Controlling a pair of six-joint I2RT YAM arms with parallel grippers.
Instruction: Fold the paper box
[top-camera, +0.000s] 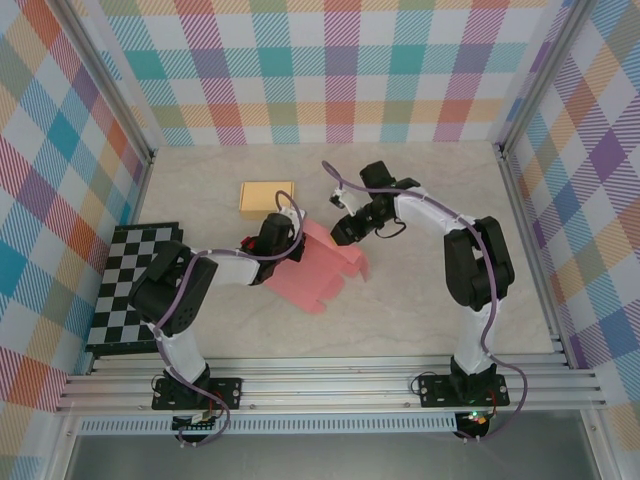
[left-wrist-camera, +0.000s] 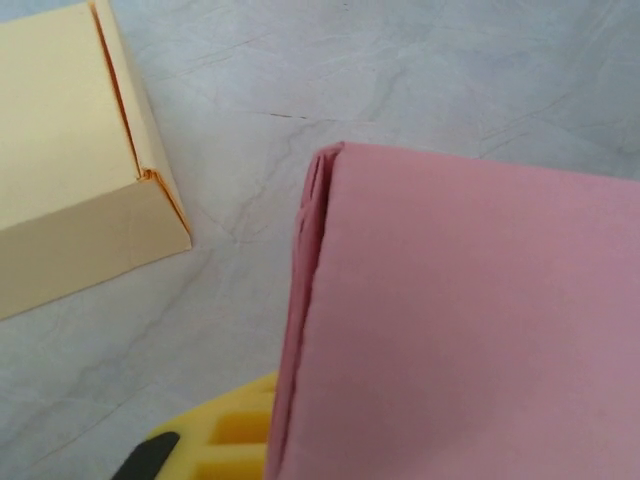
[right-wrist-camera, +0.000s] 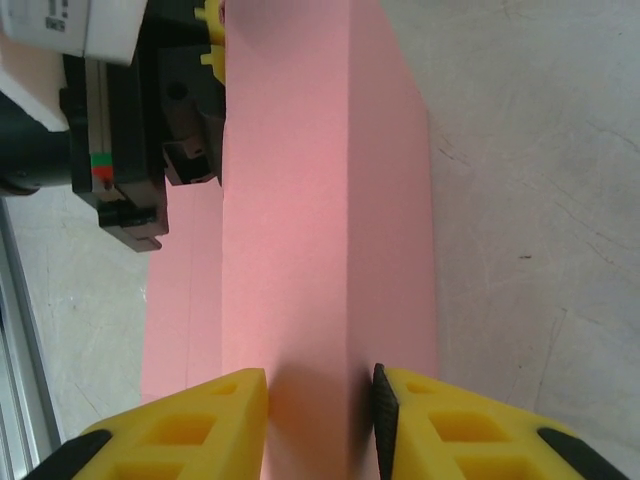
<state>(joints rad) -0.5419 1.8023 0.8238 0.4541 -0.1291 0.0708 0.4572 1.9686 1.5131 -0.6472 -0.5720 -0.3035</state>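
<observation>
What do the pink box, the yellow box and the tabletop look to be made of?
The pink box: thin matte card or stiff paper, judging by its sharp creases and layered edge. The yellow box: seemingly the same matte card, with crisp folded corners. The tabletop: smooth, pale, with marble-like veining; probably printed laminate, though stone cannot be ruled out.

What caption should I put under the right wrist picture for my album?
Right pincer part open at a raised fold of the pink paper box.

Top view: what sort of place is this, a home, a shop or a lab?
Probably a lab test booth: checked panels wall in a stone-look tabletop, and a left arm and right arm are bolted to a metal rail at its near edge.
</observation>
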